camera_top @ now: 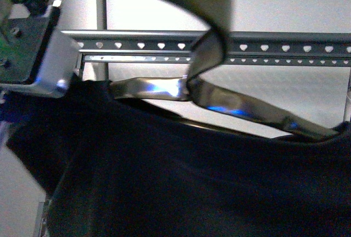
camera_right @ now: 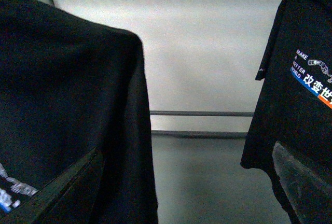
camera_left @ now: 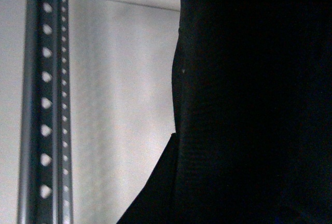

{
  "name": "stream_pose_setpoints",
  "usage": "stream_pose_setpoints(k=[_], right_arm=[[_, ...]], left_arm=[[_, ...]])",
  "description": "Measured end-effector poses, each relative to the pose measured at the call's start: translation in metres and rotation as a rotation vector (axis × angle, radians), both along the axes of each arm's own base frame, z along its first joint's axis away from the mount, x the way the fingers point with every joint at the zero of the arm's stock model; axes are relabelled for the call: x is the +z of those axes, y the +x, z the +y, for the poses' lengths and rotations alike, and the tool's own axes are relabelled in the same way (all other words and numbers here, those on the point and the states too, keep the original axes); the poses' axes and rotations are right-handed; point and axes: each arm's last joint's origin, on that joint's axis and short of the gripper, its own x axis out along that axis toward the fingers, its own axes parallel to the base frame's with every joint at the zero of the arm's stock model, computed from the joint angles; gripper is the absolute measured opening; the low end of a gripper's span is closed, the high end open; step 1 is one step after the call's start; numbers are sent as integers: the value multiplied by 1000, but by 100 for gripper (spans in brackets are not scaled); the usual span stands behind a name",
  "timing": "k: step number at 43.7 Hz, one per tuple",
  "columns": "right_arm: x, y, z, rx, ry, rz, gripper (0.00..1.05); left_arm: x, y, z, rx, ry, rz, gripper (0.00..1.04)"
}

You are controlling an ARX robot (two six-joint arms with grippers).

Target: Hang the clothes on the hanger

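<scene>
The right gripper (camera_right: 187,151) is seen released, its two dark fingers (camera_right: 298,175) spread wide with nothing caught between them and black cloth hanging on either side. The state of the left gripper cannot be told: only the left arm's metal housing (camera_top: 35,50) is shown, at the left, touching the cloth. The black short-sleeved T-shirt (camera_top: 181,171) hangs near the camera. Its upper edge lies just below the far grey metal rack (camera_top: 285,48), whose top rail is punched with heart-shaped holes, and it is judged not yet laid over that rail. A shiny curved metal strip (camera_top: 247,108), perhaps a coat hanger, is seen along that edge. The shirt is judged light, limp and apt to slide, so it is best taken at the shoulder seams or collar. On the chest print (camera_right: 311,76) "MAKE A BETTER WORLD" can be read, above Chinese characters cut off by the frame.
</scene>
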Motion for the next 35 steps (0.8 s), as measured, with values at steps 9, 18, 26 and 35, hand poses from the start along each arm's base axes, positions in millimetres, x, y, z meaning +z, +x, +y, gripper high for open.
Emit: stream_pose_setpoints(k=[9,18,26,35], right_arm=[[0,0,0,0,0,0,97],[0,0,0,0,0,0,97],[0,0,0,0,0,0,97],[0,0,0,0,0,0,97]], left_arm=[[-3,13,-25,-42,-21,-29,9],[-11,21,-34,-15,-54,-18,9],[-12,22,-34,-2,-72,7,9],[-12,22,-34,1,-80,15,9]])
